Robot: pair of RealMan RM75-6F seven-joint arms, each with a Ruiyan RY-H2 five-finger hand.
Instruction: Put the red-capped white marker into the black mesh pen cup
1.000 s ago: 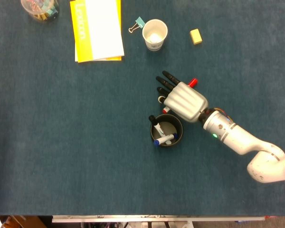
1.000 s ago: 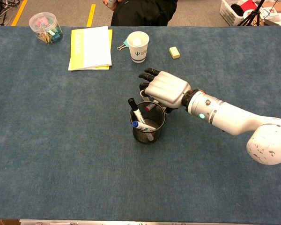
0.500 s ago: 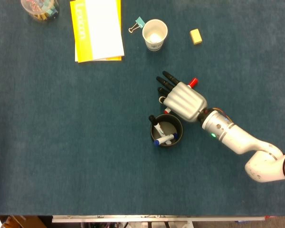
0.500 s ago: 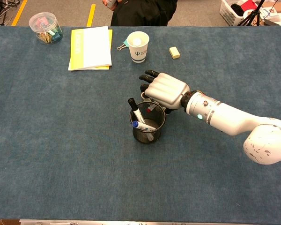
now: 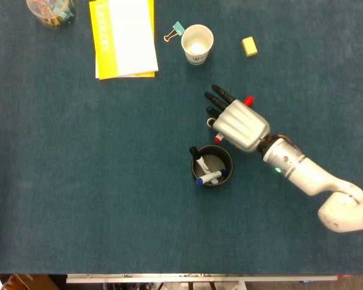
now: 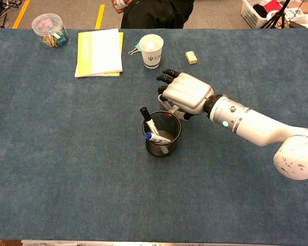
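My right hand [image 5: 237,124] [image 6: 186,94] hovers palm down just behind and to the right of the black mesh pen cup [image 5: 212,176] [image 6: 161,146]. It grips the red-capped white marker [image 5: 248,100], which is mostly hidden under the palm. One red end shows beyond the hand's back edge, and another red bit [image 6: 167,115] pokes out below the hand near the cup's far rim. Inside the cup stand a black-capped marker [image 5: 196,153] and a blue-capped one [image 5: 204,179]. My left hand appears in neither view.
A white paper cup [image 5: 197,43] with a binder clip [image 5: 175,31] beside it stands behind the hand. A yellow eraser [image 5: 249,46] lies at back right, a yellow-and-white booklet [image 5: 123,37] at back left, and a clear jar of clips [image 5: 50,11] in the far left corner.
My right hand has shifted a little back and to the right, away from the cup's rim, carrying the marker along. The cup and its two markers have not moved.
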